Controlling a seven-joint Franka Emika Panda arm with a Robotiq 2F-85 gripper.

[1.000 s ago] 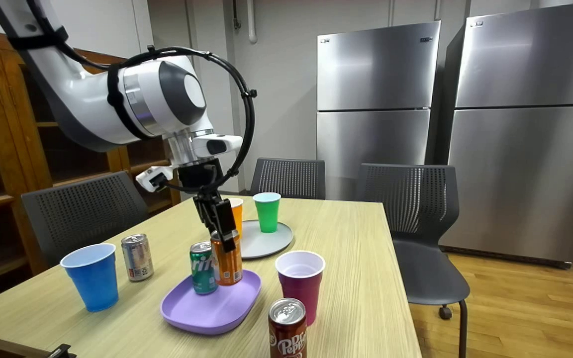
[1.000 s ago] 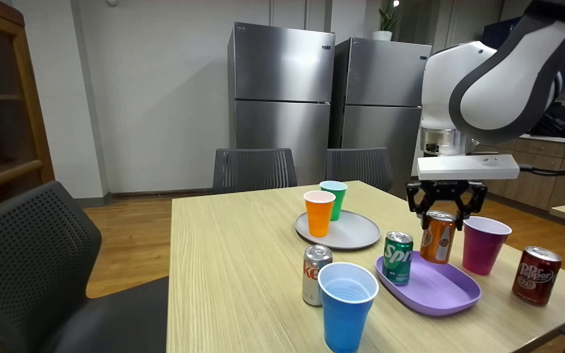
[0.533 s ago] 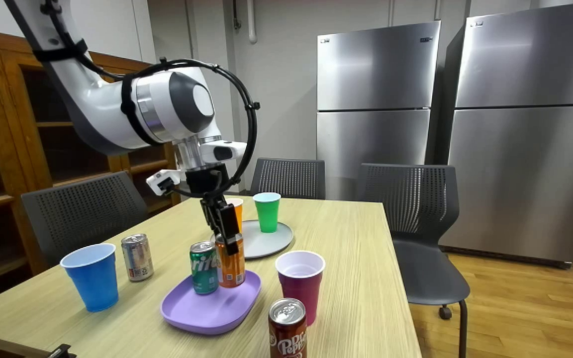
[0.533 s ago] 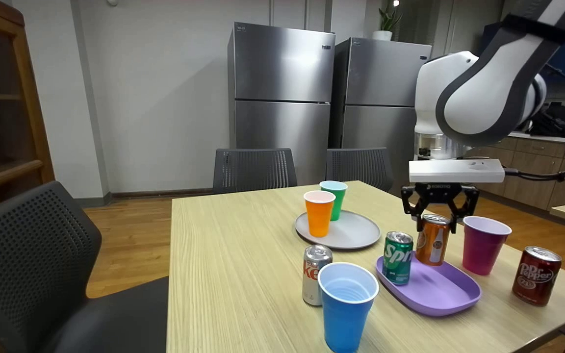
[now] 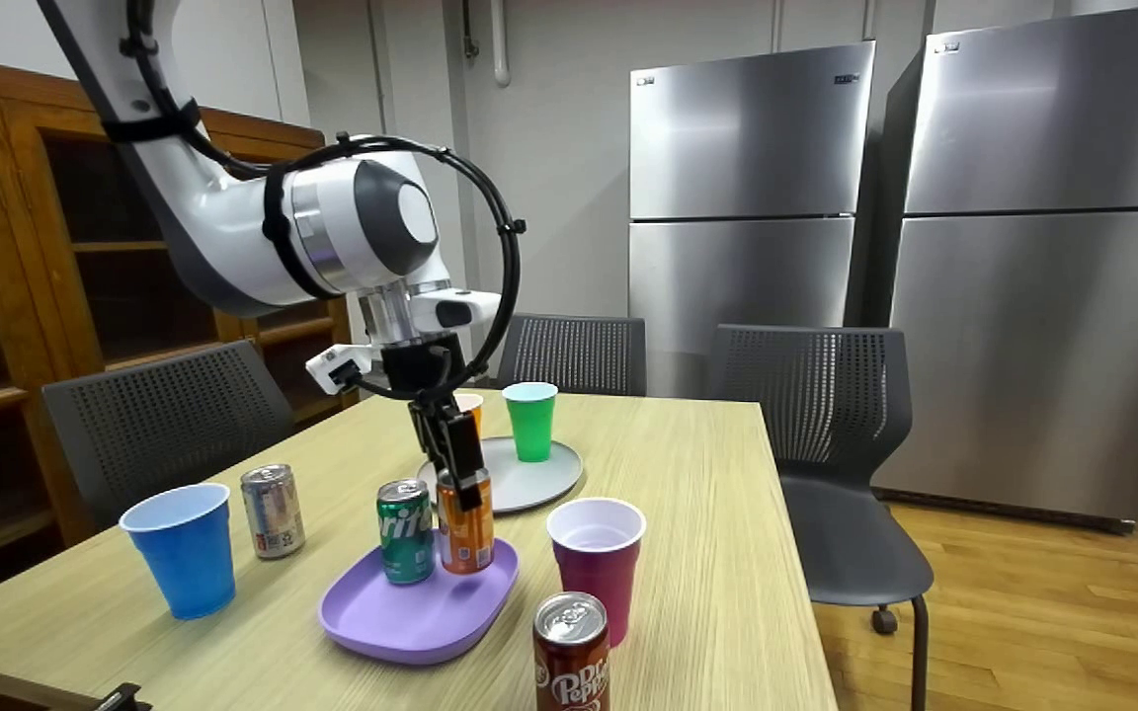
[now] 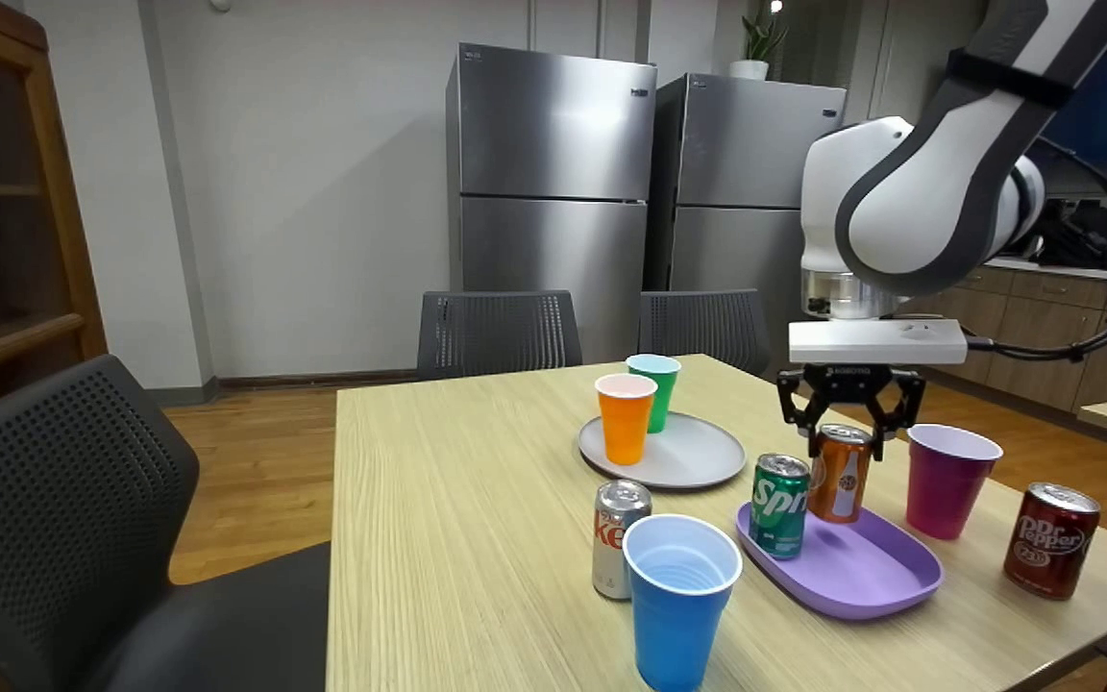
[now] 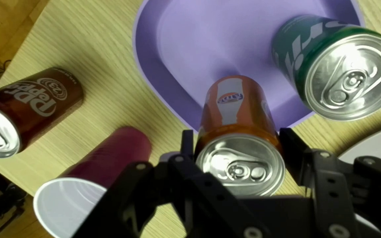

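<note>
My gripper [image 6: 846, 449] is shut on the upper part of an orange Fanta can [image 6: 840, 488], one finger on each side of it. The can is upright, slightly tilted, over the far edge of a purple tray [image 5: 401, 632]. Whether its base touches the tray I cannot tell. Standing on the tray close beside it is a green Sprite can [image 6: 779, 519]. In the wrist view the orange can's silver lid [image 7: 243, 165] sits between the fingers, the Sprite can to its right. A magenta cup [image 7: 121, 155] stands on the table to the left there, apart from the gripper.
A Dr Pepper can [image 6: 1051, 543] stands near the magenta cup. A blue cup [image 5: 184, 553] and a silver Diet Coke can [image 5: 273, 512] stand beyond the tray's other side. The grey plate [image 6: 707, 466] bears an orange cup [image 6: 626, 423] and a green cup [image 5: 530, 425]. Chairs surround the table.
My gripper has come down and shifted with the orange can, rightward in an exterior view and closer to the Sprite can. The can is lower over the tray. Other things have stayed put.
</note>
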